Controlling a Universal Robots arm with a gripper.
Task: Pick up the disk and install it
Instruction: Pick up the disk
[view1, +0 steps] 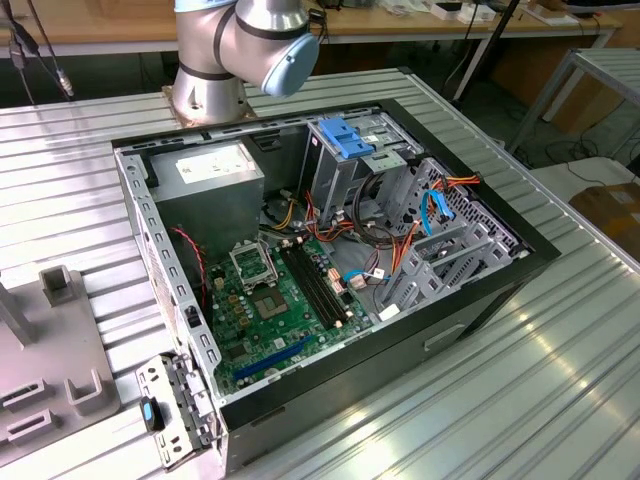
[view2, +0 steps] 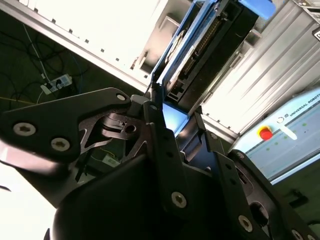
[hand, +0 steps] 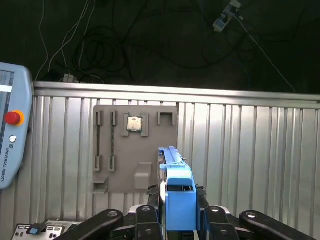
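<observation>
Fingers (view2: 161, 142), black and jointed, pinching the disk (view2: 212, 42) between them, one on each broad face. The grip is taken at one end, and the rest of the disk projects beyond the fingertips.

In the first wrist view the disk (hand: 177, 187) is seen edge-on, its bright blue carrier frame facing the camera and the fingers flanking it on either side. The second wrist view shows the dark body, a row of connector pins and a thin blue edge strip.

Behind the disk in the first wrist view lies the ribbed metal counter (hand: 250, 150). On it rests a grey fixture plate (hand: 150, 150) with several slots, and a square processor chip (hand: 134, 124) sits in one of them. A teach pendant (hand: 12, 145) with a red button (hand: 12, 118) is at the counter's edge, well apart from the plate.

Exterior view: an open computer case (view1: 470, 310) lies on its side on the counter (view1: 560, 380), just in front of the arm's base (view1: 210, 95). Inside are:

- a green motherboard (view1: 270, 300);
- a grey power supply (view1: 205, 172);
- a metal drive cage (view1: 450, 250) toward the exterior view's right, threaded with orange and blue cables;
- a ribbed light-blue bracket (view1: 345, 135) on the bays nearest the arm's base.

A grey fixture (view1: 55, 350) stands on the counter at the exterior view's left, apart from the case.
</observation>
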